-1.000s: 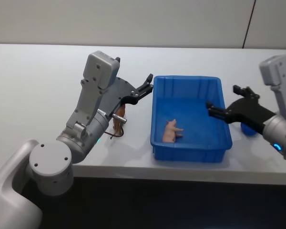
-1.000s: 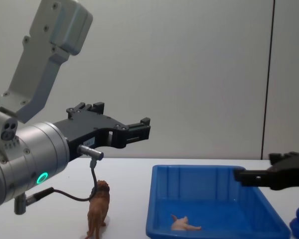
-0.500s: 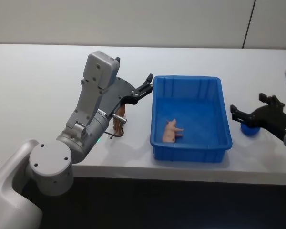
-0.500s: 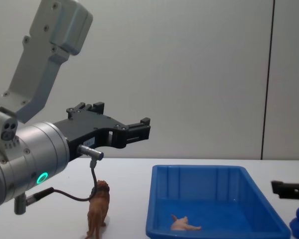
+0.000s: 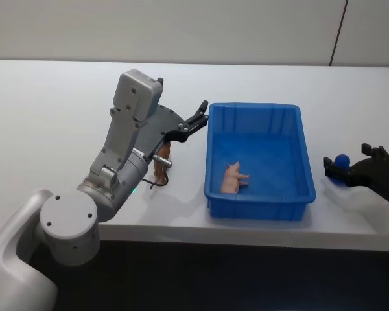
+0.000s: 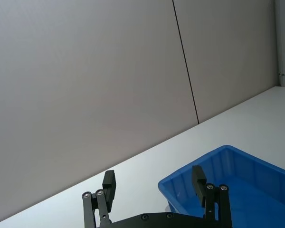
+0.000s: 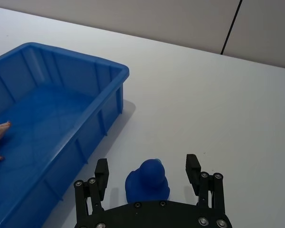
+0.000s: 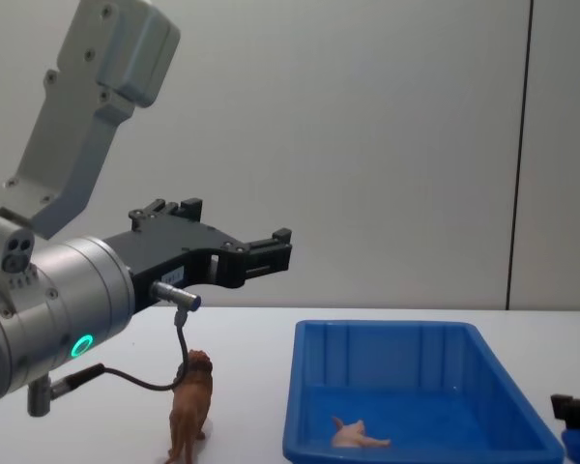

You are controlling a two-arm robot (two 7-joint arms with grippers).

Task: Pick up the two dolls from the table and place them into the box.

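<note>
The brown lion is mostly hidden behind the left arm in the head view. The chest view shows it whole, standing upright on the table just left of the box, with a thin black cable of the arm hanging in front of it. Its head seems to point away from the robot. The blue figure is cut off at the lower right corner of the chest view, where the right gripper is a dark piece at the edge. In the right wrist view the pink figure is cut by the picture edge. The table is a plain white surface, and behind it stands a grey wall with 1 dark vertical seam. The box, a bright blue bin, lies with its long axis running away from the robot. The pink figure lies on its side on the floor of the box, near the left wall and the near end. Its body runs along the long axis of the box and its limbs point to the right. The blue figure stands upright on the table to the right of the box, apart from its wall. The right gripper is low over the table with its 2 fingers wide apart, 1 on each side of the blue figure and not touching it. The left gripper hangs raised beside the far left corner of the box, fingers wide and empty, pointing level toward the grey wall.
</note>
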